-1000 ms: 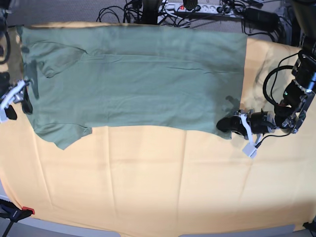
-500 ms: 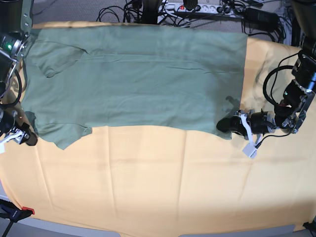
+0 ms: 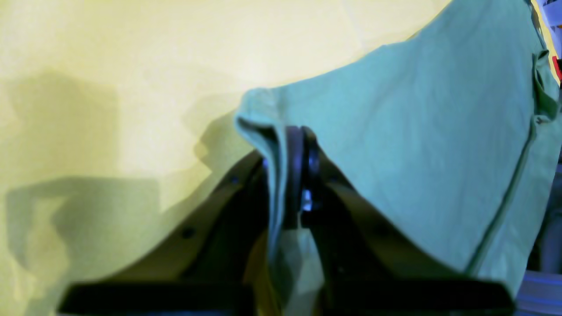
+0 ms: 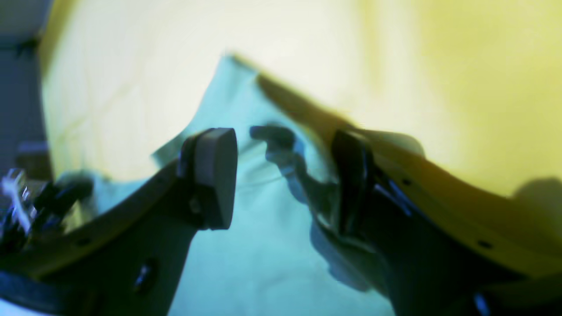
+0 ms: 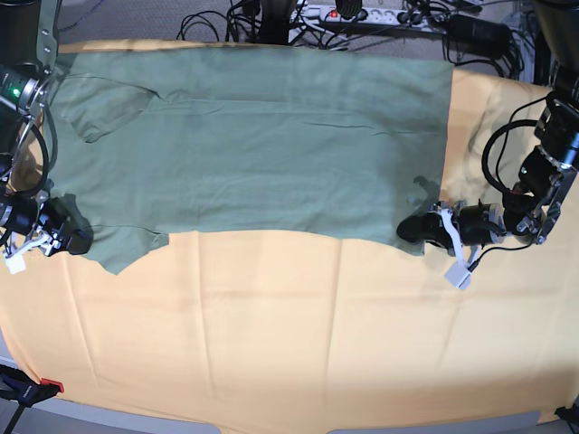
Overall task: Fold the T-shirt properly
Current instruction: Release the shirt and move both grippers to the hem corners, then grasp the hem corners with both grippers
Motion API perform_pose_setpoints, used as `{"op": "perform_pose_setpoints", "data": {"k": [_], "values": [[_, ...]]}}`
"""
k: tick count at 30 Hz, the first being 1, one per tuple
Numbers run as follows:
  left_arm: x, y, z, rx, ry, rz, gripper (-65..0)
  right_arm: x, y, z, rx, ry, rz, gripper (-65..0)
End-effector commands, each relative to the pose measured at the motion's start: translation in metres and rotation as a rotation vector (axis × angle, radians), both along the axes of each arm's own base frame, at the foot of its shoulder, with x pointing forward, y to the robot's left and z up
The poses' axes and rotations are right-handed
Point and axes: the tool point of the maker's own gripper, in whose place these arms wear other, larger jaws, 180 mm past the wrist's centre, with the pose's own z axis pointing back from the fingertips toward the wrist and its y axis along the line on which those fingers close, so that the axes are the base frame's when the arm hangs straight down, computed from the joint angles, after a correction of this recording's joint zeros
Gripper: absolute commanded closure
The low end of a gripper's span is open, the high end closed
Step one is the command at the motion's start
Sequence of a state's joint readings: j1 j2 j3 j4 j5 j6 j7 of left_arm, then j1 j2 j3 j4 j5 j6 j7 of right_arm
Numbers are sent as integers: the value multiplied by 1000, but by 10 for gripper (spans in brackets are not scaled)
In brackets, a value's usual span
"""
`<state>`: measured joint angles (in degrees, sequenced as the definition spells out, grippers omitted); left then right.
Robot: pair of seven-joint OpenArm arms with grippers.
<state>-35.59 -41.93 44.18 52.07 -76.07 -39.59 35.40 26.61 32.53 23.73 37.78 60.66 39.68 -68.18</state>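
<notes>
1. A yellow-orange table cloth [image 5: 271,334] carries the T-shirt [image 5: 262,145], spread flat across its far half.
2. Right gripper [image 5: 65,237], jaws parted, straddles the near sleeve corner; it should close on both layers.
3. Left gripper [image 5: 418,226] is clamped on the hem corner; lift both together, evenly.

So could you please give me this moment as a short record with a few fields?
garment: T-shirt spread flat, far side folded in, on the yellow-orange table cloth
left gripper: jaws shut on the T-shirt's near hem corner
right gripper: jaws open, at the near sleeve edge, fabric between them, not yet gripped
background: cables and power strip beyond the far edge
fold progress: far side done, near side not yet
</notes>
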Motion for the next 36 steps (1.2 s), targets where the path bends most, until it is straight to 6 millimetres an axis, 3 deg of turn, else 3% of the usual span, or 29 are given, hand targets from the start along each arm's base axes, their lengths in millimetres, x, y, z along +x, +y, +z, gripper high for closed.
{"op": "perform_pose_setpoints", "data": {"k": [1,3,5,9,13,18,29,33,36], "values": [[13,5,18,-16,-51,15,0,13,-10,22,-8,-65,-13,-362],[13,5,18,-16,-51,15,0,17,-9,23,-14,-81,-19,-354],[14,5,19,-19,-56,18,0,23,-11,25,-25,-114,-42,-298],[21,4,26,-48,-91,44,0,40,-26,33,-86,-211,-128,0],[25,4,31,-66,-118,61,0,51,-43,39,-176,-283,-186,0],[39,9,38,-11,-238,56,0,56,-49,41,-245,-288,-176,0],[97,23,84,114,-487,153,0,88,-48,74,-321,-376,-168,0],[107,8,92,127,-526,125,0,97,-40,79,-340,-392,-151,0],[102,-12,87,109,-516,64,0,97,-33,76,-351,-381,-120,0]]}}
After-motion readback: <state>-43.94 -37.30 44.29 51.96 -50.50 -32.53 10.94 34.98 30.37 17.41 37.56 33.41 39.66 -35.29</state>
